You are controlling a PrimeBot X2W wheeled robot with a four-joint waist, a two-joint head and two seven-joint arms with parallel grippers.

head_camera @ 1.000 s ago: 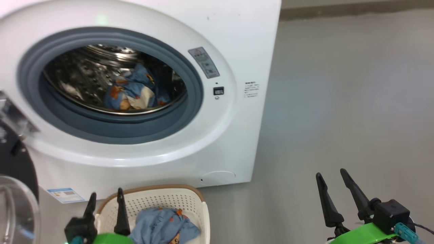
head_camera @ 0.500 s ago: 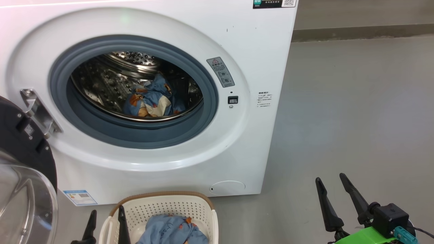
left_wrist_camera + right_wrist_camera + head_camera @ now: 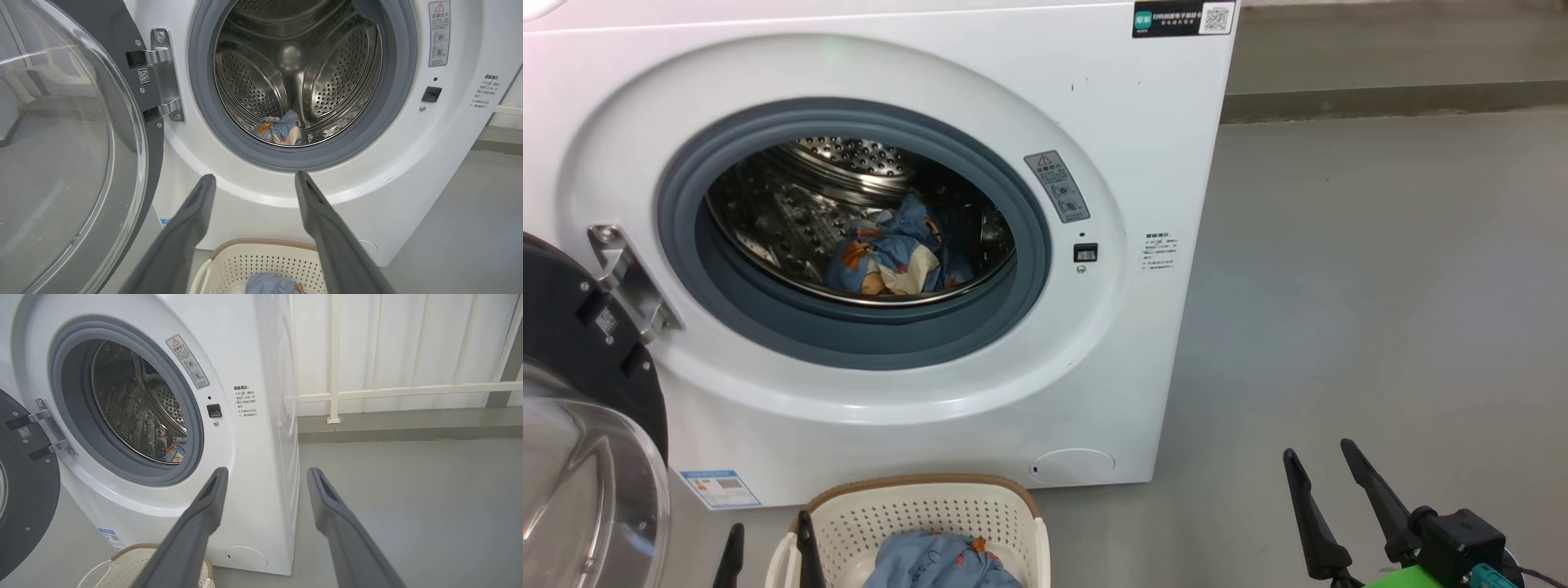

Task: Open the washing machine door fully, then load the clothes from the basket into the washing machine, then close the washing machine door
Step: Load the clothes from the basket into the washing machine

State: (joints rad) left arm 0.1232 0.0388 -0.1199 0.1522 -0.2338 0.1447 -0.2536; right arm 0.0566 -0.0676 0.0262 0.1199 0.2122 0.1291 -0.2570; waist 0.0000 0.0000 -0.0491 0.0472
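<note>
First step judged done: washing machine door (image 3: pixel 572 343) swung wide, standing to the left of the left hand (image 3: pixel 770 523), mouth of the washing machine (image 3: pixel 1143 163) fully clear.

Loading judged partway. One blue patterned garment (image 3: pixel 890 257) already lying low in the steel drum (image 3: pixel 792 204), ahead of and above both hands. Another bundle of the clothes (image 3: pixel 939 563) lying in the basket (image 3: pixel 931 506), just right of the left hand and showing between its fingers (image 3: pixel 179 237) in the left wrist view. How many pieces in that bundle, impossible to tell. Basket set on the floor (image 3: pixel 1380 286) close against the machine's front, under the opening.

Left hand spread wide, nothing between its fingers, poised at the basket's left rim; contact with the rim impossible to judge, cloth not touched. Right hand (image 3: pixel 1317 449) likewise spread and empty, over bare floor, with basket and door well off to its left.

Left to do, by this reading: lifting the basketed cloth out, carrying it up into the drum, then bringing the door round from the left and pressing it shut.
</note>
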